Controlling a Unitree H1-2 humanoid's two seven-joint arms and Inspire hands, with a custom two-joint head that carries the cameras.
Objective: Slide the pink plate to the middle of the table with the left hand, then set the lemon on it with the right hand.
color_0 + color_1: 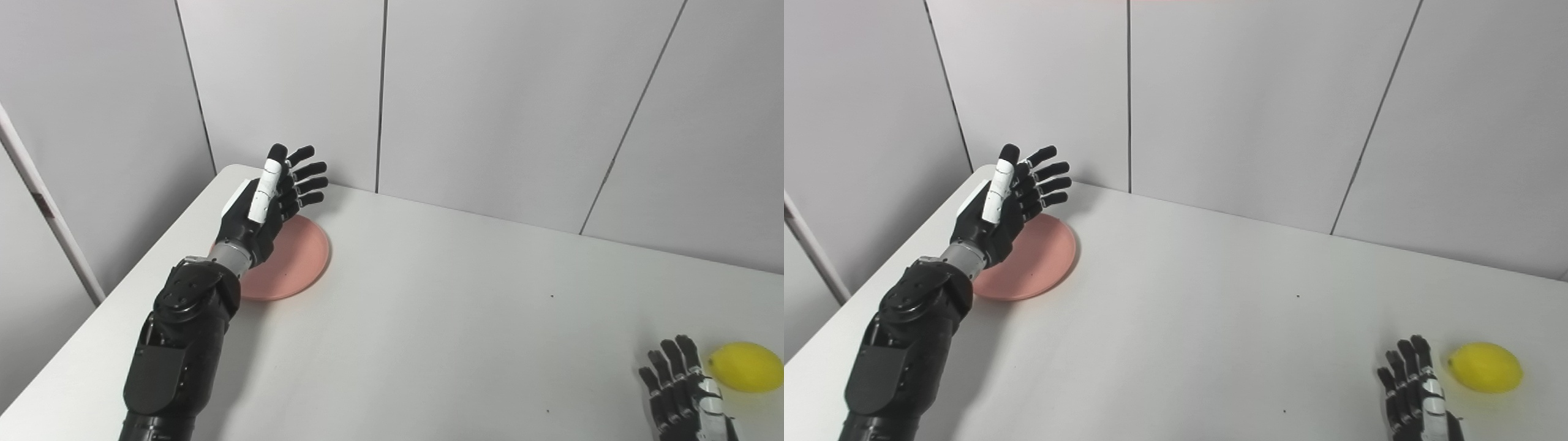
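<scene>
The round, flat pink plate (288, 260) lies near the far left corner of the white counter (429, 318); the left robot hand (275, 196) is raised over its far left part, fingers spread and holding nothing; the oval yellow lemon (1485, 367) sits at the near right, just beside the right robot hand (1415, 392), which is open and empty.

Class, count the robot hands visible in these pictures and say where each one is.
2. The left hand is raised, open, over the far side of the pink plate at the table's left. The right hand is open at the bottom right, beside the lemon.
</scene>
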